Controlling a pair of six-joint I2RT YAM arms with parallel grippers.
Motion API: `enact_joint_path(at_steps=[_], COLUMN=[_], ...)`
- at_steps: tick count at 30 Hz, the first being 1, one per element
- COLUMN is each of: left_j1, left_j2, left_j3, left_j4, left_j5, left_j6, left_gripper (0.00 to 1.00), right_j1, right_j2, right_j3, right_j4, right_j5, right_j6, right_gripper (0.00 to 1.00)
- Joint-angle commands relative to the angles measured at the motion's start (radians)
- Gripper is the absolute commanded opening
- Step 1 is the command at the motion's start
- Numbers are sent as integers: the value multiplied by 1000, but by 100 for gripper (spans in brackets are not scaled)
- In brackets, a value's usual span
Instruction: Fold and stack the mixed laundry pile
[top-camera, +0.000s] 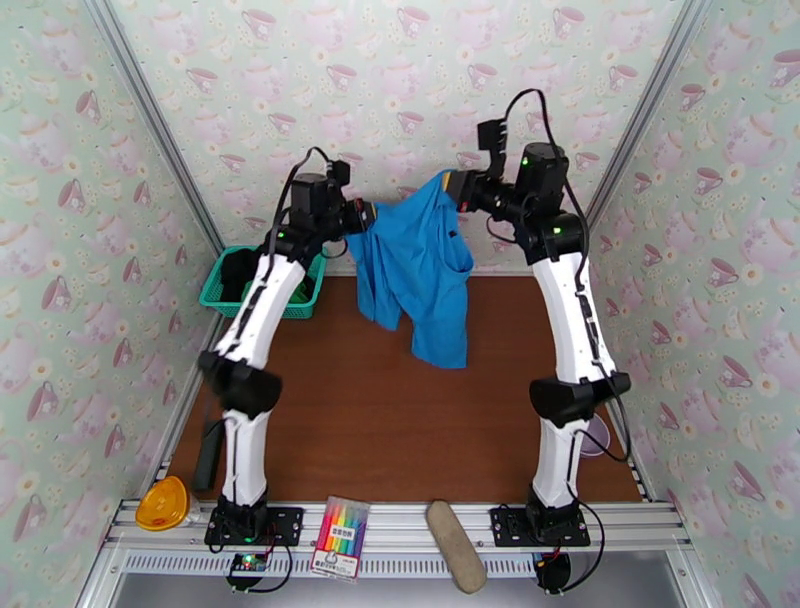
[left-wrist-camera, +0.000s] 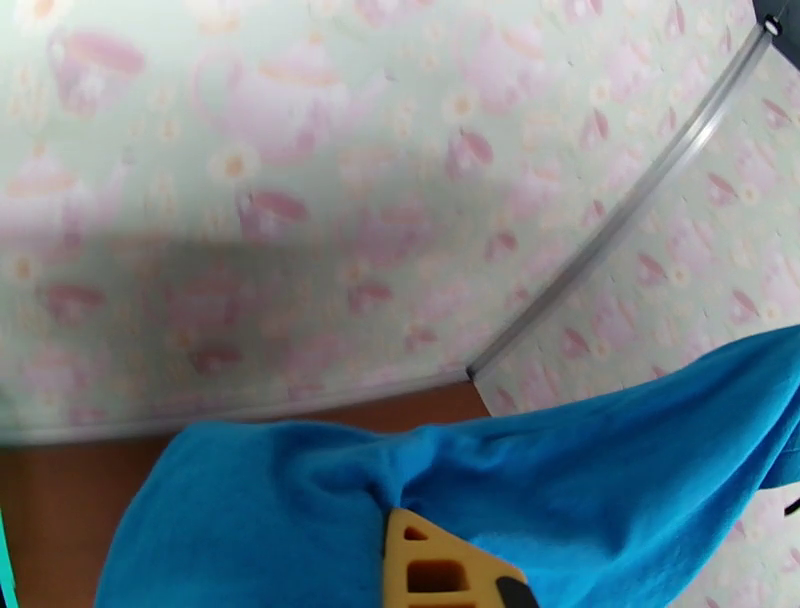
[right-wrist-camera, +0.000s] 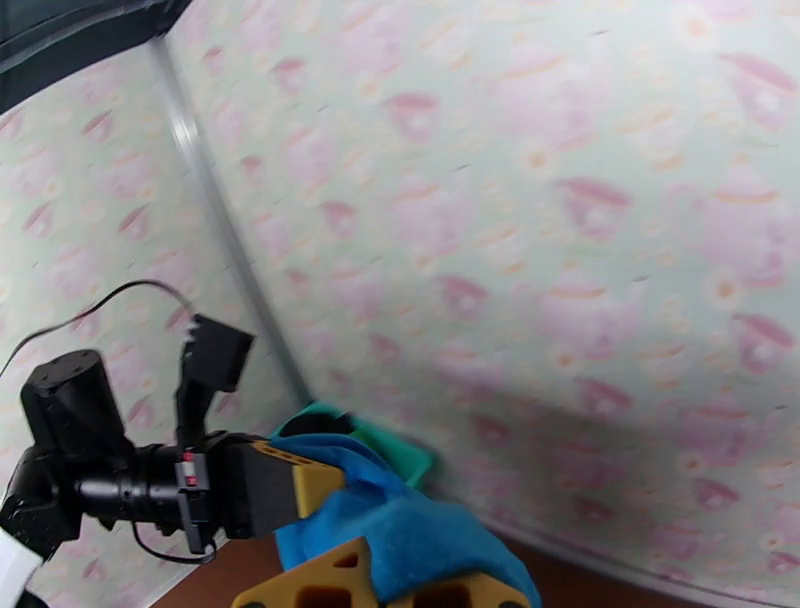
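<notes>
counter (top-camera: 400, 420): brown, with a broad bare middle. i judge there is room to lay a shirt out flat.

blue garment (top-camera: 425, 270): up in the air over the far half of the counter, strung between my two end effectors by its upper edge. the body droops in uneven folds, and one lower corner hangs further down than the other. i cannot tell whether the hem touches the counter.

handling, my judgement: light, limp, thin knit with no shape of its own. it sags wherever i don't hold it. not fragile and not slippery, but a single layer could creep out of a pinch. best holds are the shoulder seams or hem corners, where the cloth is doubled, with the grips spread well apart so it hangs flat.

mesh basket (top-camera: 215, 290): teal, at the far left of the counter behind my left arm. something dark lies inside; i cannot tell what.

left end effector (top-camera: 368, 218): clamped on a bunched fold of the blue garment, with cloth puckering at the yellow finger.

right end effector (top-camera: 452, 187): clamped on the opposite upper edge, with cloth wadded over its fingers.
</notes>
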Motion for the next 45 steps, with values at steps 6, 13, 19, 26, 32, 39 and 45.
enact_joint_path(at_steps=[6,13,19,26,32,39,45], left_j1=[-35,-190,-326,-339,-195,-66,-84], left_j2=[-199,-648,-831,-857,-631,-185,-116], left_j3=[-477,-1630,-1944,-1694,-1384,-952,-925], left_j4=[236,795,773,337,146,-1,-47], left_j5=[-57,-263,-424,-637,-566,-384,-396], left_j6=[58,18,-63,-60,-19,-13,-15], left_gripper=[0,49,100,100,86,64,58], right_j1=[-49,80,326,344,326,258,288], right_j2=[-173,-551,-496,-561,-606,-382,-288], right_j3=[-370,-1367,-1653,-1738,-1632,-1436,-1488], right_j4=[141,372,354,246,86,60,116], right_j5=[-58,-127,122,249,333,326,265], right_j6=[-44,-216,-103,75,127,194,254], right_gripper=[0,0,0,47,80,73,55])
